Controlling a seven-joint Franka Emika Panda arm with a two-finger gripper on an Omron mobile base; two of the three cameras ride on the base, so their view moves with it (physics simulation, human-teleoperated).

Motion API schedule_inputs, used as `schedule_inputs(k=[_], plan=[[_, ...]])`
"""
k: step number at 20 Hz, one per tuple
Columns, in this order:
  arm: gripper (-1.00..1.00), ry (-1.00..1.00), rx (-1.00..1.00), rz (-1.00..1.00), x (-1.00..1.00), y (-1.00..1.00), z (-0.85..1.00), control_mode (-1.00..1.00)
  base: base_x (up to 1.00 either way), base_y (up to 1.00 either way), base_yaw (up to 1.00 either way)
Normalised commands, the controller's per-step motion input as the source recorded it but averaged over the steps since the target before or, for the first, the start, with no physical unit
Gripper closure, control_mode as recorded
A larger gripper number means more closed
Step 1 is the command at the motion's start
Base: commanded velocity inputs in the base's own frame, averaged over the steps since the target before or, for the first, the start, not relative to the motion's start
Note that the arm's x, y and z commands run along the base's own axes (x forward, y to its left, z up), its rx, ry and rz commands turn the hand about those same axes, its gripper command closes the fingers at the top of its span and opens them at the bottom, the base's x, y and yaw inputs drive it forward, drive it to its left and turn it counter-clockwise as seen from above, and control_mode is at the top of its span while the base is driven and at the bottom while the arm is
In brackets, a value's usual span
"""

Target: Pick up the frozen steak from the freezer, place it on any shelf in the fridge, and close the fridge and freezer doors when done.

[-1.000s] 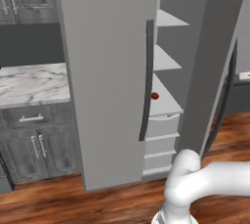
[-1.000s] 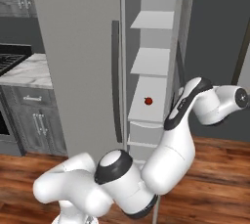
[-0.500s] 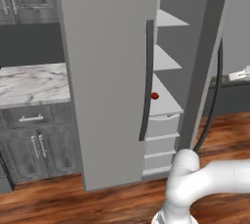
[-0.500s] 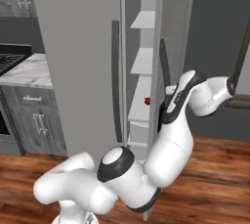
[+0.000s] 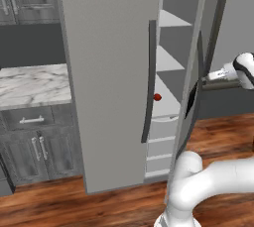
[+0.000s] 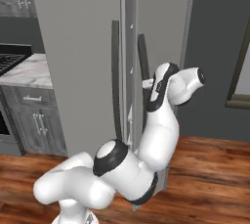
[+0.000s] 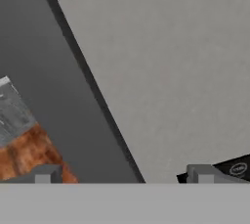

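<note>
The tall grey fridge (image 5: pixel 109 72) stands in the middle of the kitchen. Its left door (image 5: pixel 106 87) is shut and has a long dark handle (image 5: pixel 149 82). Its right door (image 5: pixel 198 67) is partly open, so there is a gap between the two doors. In the right base view the gap looks very thin.

Through the gap, white shelves (image 5: pixel 171 62) sit one above the other. Below them are white drawers (image 5: pixel 161 144). A small red thing (image 5: pixel 157 97) lies around the middle of the lowest shelf, just above the drawers and just beside the left door's handle. It may be the frozen steak, but it is too small to tell for sure.

The robot's white arm (image 6: pixel 161 120) bends up and reaches around to the far right side of the open door. Its hand is just beside that door. In the hand view, the gripper (image 7: pixel 122 175) points at a flat grey panel (image 7: pixel 176 61), very close up. The two fingertips (image 7: pixel 45 175) stand wide apart and hold nothing.

To the left of the fridge is a marble counter (image 5: pixel 30 85) with grey cabinets (image 5: pixel 37 146) under it. The floor (image 5: pixel 119 203) is brown wood.
</note>
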Motion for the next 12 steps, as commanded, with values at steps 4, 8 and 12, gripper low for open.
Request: schedule_inputs(k=[4, 8, 12], plan=[[-1.00, 0.00, 0.02, 0.00, 0.71, 1.00, 0.03, -1.00, 0.00, 0.00, 0.00], [-1.00, -0.01, 0.03, 0.00, 0.73, 1.00, 0.05, -1.00, 0.00, 0.00, 0.00], [-1.00, -0.01, 0.01, -0.02, 0.72, 0.92, 0.08, -1.00, 0.00, 0.00, 0.00]])
